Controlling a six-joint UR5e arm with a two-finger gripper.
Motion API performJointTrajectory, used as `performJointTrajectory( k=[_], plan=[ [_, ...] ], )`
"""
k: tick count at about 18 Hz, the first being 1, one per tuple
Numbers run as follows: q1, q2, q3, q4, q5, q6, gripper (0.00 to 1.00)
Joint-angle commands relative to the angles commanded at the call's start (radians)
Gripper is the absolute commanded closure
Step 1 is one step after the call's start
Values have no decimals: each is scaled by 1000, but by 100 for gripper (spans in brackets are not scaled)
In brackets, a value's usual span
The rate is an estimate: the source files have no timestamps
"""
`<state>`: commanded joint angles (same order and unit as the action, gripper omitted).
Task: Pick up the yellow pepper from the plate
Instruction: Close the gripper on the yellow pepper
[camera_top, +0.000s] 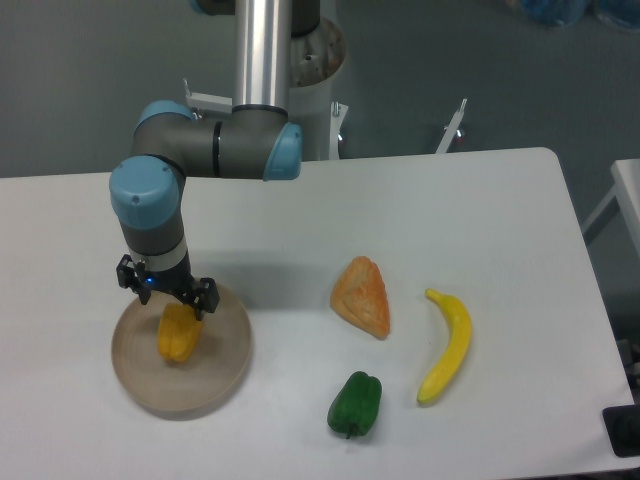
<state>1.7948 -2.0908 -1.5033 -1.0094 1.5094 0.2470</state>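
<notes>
We list first the table (300, 230), a white top with rounded corners that carries everything here. Next in size is the arm (215, 145), grey with blue joint caps, reaching down from its post at the far edge toward the near-left corner, its wrist held vertical, we judge, so the tool can come at the target from straight above. The plate (225, 372), a round tan dish with a low rim, sits near the near-left corner and serves as the pick site. The banana (448, 350) lies lengthwise toward the near-right, well apart from the plate; the orange lumpy piece (363, 296) rests just left of it, near the table's middle; the green pepper (355, 403) sits close to the near edge; none of these stands in the way. The gripper (168, 305) hangs over the plate's far-left part, directly above the target; its fingers are spread open, not pinching. The yellow pepper (178, 336) lies on the plate, about at its centre, below the tool; it is not lifted off the dish.
</notes>
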Motion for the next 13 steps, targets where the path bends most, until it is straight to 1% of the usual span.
performJointTrajectory(
  k=[8, 13],
  plan=[
    [0, -15, 12, 2, 14, 0, 1],
    [0, -18, 14, 5, 31, 0, 18]
  ],
)
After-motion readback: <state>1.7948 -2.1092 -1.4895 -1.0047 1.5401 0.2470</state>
